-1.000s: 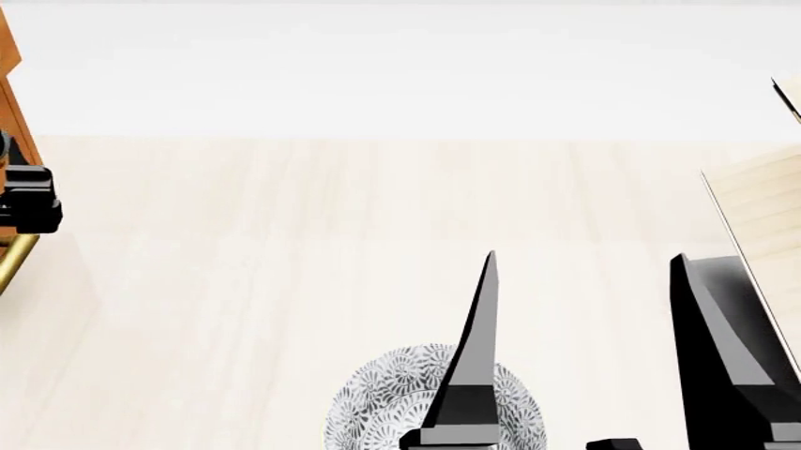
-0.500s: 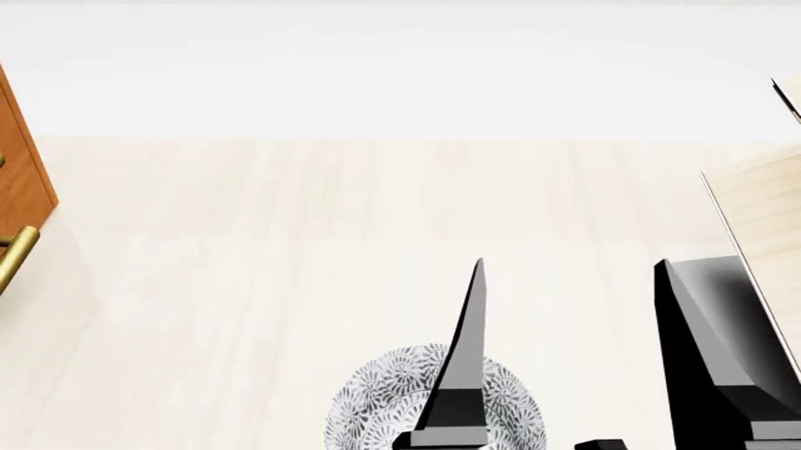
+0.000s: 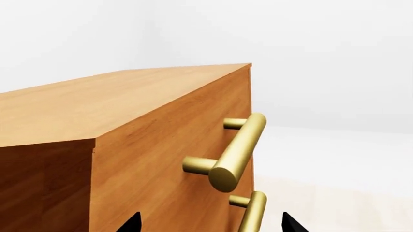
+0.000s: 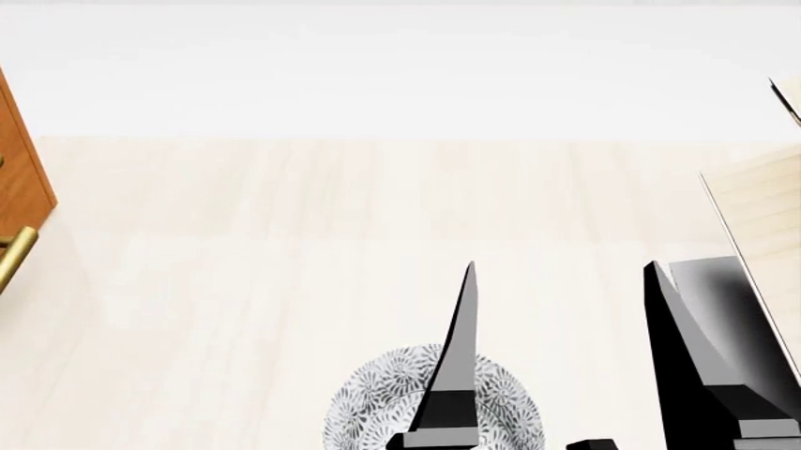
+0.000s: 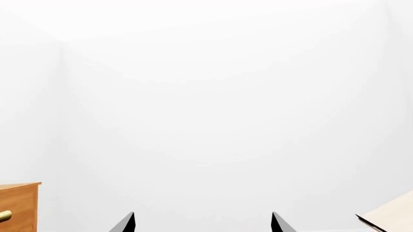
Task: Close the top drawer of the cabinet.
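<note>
Over at the far left of our head view sits the cabinet (image 4: 22,159), just its orange-brown edge showing on the pale worktop (image 4: 250,281). From our left wrist camera the top drawer (image 3: 174,145) looks flush with the cabinet front, its shiny brass handle (image 3: 239,150) sticking out, and a second handle (image 3: 253,212) right below it. Our left claw (image 3: 210,224) is spread wide, holding nothing, tips either side of that lower handle. Our right claw (image 4: 564,366) is also wide open and empty, above a patterned bowl (image 4: 375,403), with pale wooden panels (image 4: 763,206) to the right.
</note>
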